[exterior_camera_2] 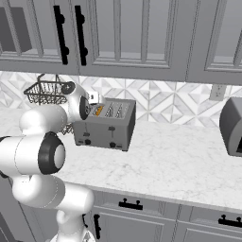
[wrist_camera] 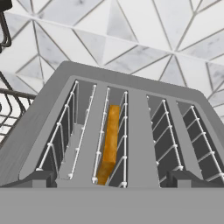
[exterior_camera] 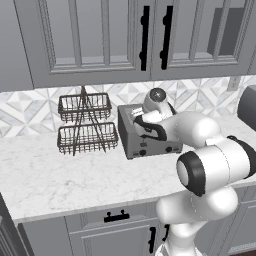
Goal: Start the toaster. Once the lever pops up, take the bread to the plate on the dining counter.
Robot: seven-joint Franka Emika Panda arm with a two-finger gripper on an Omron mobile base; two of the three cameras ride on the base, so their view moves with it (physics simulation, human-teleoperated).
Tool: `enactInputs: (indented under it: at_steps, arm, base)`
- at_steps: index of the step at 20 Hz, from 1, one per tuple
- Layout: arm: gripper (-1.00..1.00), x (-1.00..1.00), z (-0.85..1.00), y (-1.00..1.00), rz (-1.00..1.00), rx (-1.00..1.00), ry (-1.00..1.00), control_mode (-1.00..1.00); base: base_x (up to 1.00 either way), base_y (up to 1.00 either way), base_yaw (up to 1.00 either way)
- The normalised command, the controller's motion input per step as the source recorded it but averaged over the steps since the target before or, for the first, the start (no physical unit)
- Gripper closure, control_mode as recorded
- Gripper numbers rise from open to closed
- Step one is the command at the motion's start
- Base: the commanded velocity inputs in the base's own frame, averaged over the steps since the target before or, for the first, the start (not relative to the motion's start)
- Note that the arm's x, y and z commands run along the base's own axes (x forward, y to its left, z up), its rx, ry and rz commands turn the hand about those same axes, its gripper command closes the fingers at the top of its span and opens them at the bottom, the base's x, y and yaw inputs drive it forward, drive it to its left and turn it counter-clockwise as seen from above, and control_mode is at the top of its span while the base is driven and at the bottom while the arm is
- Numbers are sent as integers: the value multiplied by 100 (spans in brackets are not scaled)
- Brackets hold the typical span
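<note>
bread sits in the toaster, hand poised above the slots

the toaster (exterior_camera_2: 105, 124) is a boxy grey metal body with four long slots on top, each lined with thin white wire guards, and two dark levers and two small dark knobs on its front face. it stands on the marble-look counter (exterior_camera_2: 179, 160) toward the back edge, close to the tiled wall, just beside a two-tier wire basket rack (exterior_camera: 84, 122). the bread (wrist_camera: 109, 144) stands on edge in the second slot from the left in the hand view, only its golden-orange crust showing, sunk between the guards. no brand, label or writing can be read on the toaster or anything near it.

the gripper (wrist_camera: 109, 183) hangs over the toaster's top, its two dark fingertips (wrist_camera: 37, 178) spread wide to either side of the slots, holding nothing.
</note>
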Motion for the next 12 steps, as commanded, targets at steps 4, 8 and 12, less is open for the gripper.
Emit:
enactInputs:
  at_steps: [4,8,12]
  arm:
    - [-100,0,0,0,0,0,0,-100]
    - [-100,0,0,0,0,0,0,-100]
    - [-100,0,0,0,0,0,0,-100]
  base:
    - [0,0,0]
    - [0,0,0]
    - [0,0,0]
